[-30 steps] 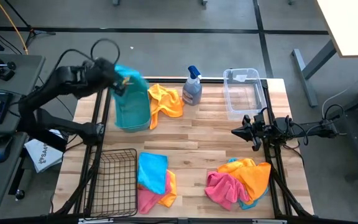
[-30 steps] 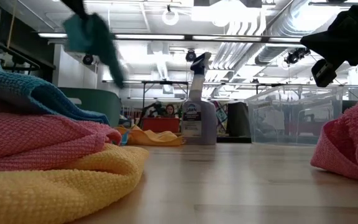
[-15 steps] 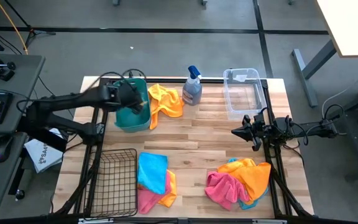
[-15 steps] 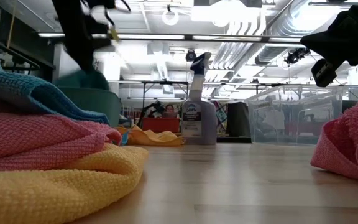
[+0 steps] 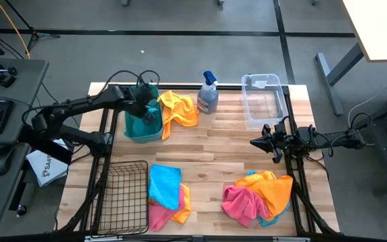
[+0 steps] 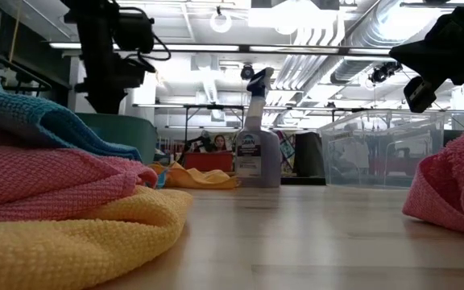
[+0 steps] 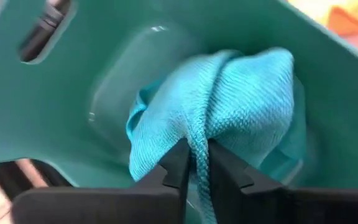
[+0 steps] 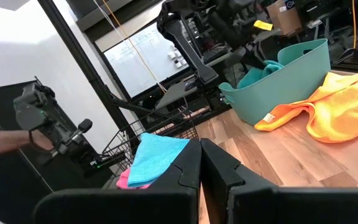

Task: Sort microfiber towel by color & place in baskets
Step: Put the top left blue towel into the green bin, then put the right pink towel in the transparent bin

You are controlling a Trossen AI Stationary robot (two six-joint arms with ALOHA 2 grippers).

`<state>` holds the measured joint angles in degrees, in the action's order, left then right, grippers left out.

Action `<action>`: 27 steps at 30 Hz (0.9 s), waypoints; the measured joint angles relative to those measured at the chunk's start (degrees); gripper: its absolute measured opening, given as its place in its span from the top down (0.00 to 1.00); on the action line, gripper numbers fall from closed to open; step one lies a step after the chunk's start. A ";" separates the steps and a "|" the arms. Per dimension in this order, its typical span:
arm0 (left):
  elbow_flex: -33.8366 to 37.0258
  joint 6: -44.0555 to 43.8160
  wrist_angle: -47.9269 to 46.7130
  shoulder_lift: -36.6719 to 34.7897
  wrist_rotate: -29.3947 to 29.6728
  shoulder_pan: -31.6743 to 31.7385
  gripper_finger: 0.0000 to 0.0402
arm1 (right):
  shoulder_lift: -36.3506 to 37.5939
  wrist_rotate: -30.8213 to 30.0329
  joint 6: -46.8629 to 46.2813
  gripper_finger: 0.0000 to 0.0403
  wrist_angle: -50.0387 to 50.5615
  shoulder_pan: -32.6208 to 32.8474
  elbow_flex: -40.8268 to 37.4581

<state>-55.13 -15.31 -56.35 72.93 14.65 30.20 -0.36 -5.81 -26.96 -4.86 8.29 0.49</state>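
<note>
The table [image 5: 220, 144] carries all sorting stock; every position below is given relative to the teal tub [image 5: 143, 124], which stands at the far left corner and is evidently the bin assigned to blue cloths.

The black wire-mesh basket [image 5: 123, 195] lies nearer the camera side than the tub, on the same left edge, and no cloth shows inside it. The clear bin [image 5: 264, 101] sits well apart from the tub, across the far edge; it is empty.

Unsorted towels lie in two mixed heaps: a blue, pink and orange pile [image 5: 166, 195] just beside the mesh basket, and an orange, pink and blue pile [image 5: 261, 195] farthest from the tub. One orange towel [image 5: 179, 109] touches the tub's wall, draped against it. A spray bottle [image 5: 207, 94] stands upright just beyond that towel.

The left gripper [image 7: 194, 163] is down inside the tub, fingers just starting to open on a fold of the blue towel [image 7: 229, 106]. The cloth bunches against the tub floor, so the judgement is that delivery is complete bar the letting go.

The right gripper [image 5: 255, 142] waits well apart from the tub, hanging over the table near the clear bin, fingers pressed together on nothing.
</note>
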 joint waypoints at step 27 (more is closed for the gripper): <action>-20.84 17.40 -4.79 9.36 -19.37 -46.49 0.47 | 0.00 -0.01 0.00 1.00 0.00 -0.01 -0.01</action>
<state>-75.96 2.08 -61.14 82.28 -4.72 -16.29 -0.36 -5.81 -26.96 -4.86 8.28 0.48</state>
